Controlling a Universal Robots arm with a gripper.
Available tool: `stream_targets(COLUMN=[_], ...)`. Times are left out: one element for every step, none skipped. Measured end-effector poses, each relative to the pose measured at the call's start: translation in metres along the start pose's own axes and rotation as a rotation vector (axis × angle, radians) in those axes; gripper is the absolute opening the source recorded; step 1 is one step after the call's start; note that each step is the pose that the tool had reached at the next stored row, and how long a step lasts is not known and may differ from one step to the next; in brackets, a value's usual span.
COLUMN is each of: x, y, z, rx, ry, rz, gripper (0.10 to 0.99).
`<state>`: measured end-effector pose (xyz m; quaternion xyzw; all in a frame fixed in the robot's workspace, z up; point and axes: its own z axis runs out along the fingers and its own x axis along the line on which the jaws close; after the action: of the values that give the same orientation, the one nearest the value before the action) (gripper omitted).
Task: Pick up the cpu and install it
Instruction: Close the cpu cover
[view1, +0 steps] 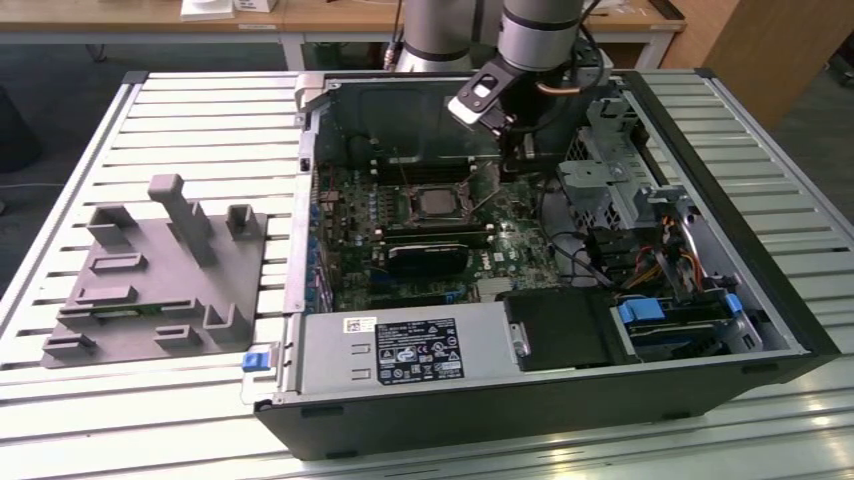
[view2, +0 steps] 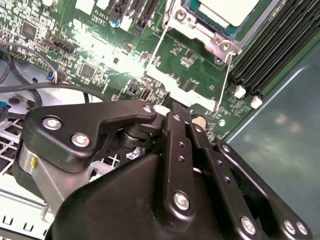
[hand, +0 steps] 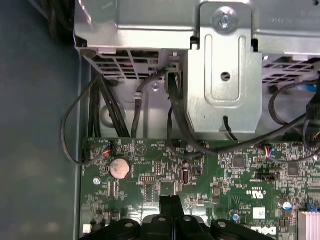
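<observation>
The cpu lies flat in the square metal socket of the green motherboard inside the open computer case. In the second wrist view the cpu shows as a pale square inside the socket frame. My gripper hangs inside the case, just to the exterior view's right of the socket and apart from the cpu. Its black fingers are pressed together over the board, and I see nothing between them. In the second wrist view the gripper ends close to the socket frame's edge.
A grey block-studded tray lies on the slatted table at the exterior view's left. The case holds a power supply, a metal drive cage, loose black cables and a coin battery. Memory slots run beside the socket.
</observation>
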<state>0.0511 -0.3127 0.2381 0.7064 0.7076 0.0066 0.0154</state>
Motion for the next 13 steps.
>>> stream_targets(x=[0.0000, 0.0000, 0.0000, 0.0000, 0.0000, 0.0000, 0.0000, 0.0000, 0.0000, 0.0000, 0.0000, 0.0000, 0.0000], y=[-0.0011, -0.0020, -0.0030, -0.0040, -0.0050, -0.0061, -0.0072, -0.0082, -0.0092, -0.0101, -0.0110, -0.0119, -0.0128], z=[0.0000, -0.0001, -0.0001, -0.0001, -0.0002, -0.0002, -0.0002, -0.0002, -0.0003, -0.0003, -0.0003, -0.0004, -0.0004], rx=[0.000, 0.001, 0.001, 0.001, 0.001, 0.002, 0.002, 0.002, 0.002, 0.002, 0.002, 0.002, 0.003], ry=[0.0000, 0.0000, 0.0001, 0.0000, 0.0000, 0.0000, 0.0000, 0.0000, 0.0001, 0.0000, 0.0000, 0.0000, 0.0000], rz=[0.000, 0.000, 0.000, 0.000, 0.000, 0.000, 0.000, 0.000, 0.000, 0.000, 0.000, 0.000, 0.000], gripper=[0.106, 0.106, 0.106, 0.106, 0.106, 0.106, 0.106, 0.106, 0.106, 0.106, 0.106, 0.106, 0.106])
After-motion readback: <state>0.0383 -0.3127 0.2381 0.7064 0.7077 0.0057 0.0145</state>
